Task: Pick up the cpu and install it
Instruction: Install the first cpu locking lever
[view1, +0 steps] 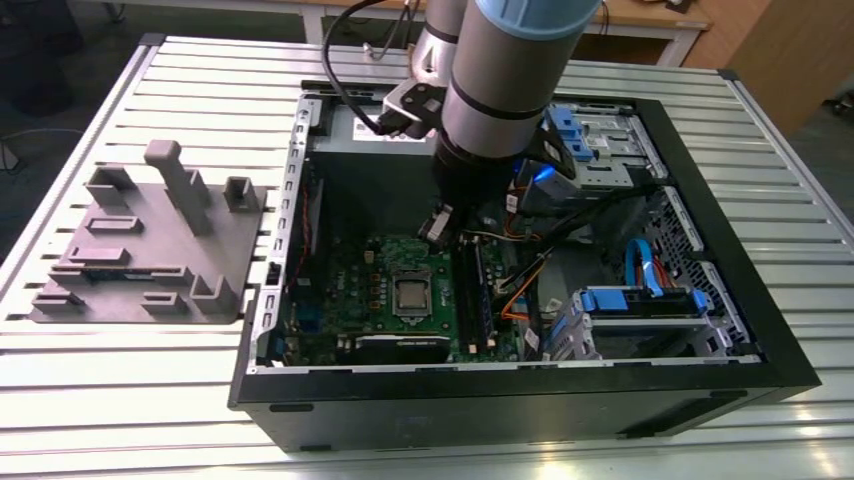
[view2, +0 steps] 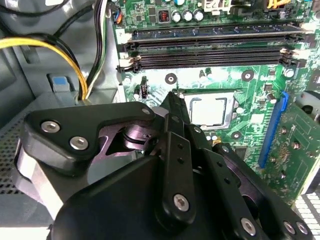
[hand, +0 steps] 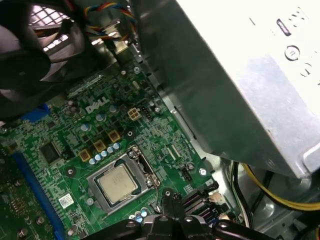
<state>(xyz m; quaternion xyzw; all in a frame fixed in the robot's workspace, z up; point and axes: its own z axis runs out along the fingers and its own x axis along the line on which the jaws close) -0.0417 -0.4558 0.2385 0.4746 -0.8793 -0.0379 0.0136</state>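
The cpu (view1: 412, 292) lies flat in the socket of the green motherboard (view1: 354, 275), silver top up, inside the open computer case. It also shows in both wrist views, cpu (view2: 207, 110) and cpu (hand: 118, 182), framed by the socket. My gripper (view1: 441, 226) hangs a little above the board, just beside the socket on the side toward the memory slots. Its black fingers (view2: 175, 130) meet at a narrow tip, gripper (view2: 172, 96) and gripper (hand: 167, 196), shut with nothing between them and apart from the cpu.
Black memory slots (view2: 210, 47) run next to the socket. A silver power supply box (hand: 240, 75), yellow cables (view2: 60, 50) and a fan (hand: 30, 60) crowd the case. Drive cages with blue tabs (view1: 641, 300) fill the exterior view's right. A grey fixture block (view1: 147, 250) stands on the slatted table.
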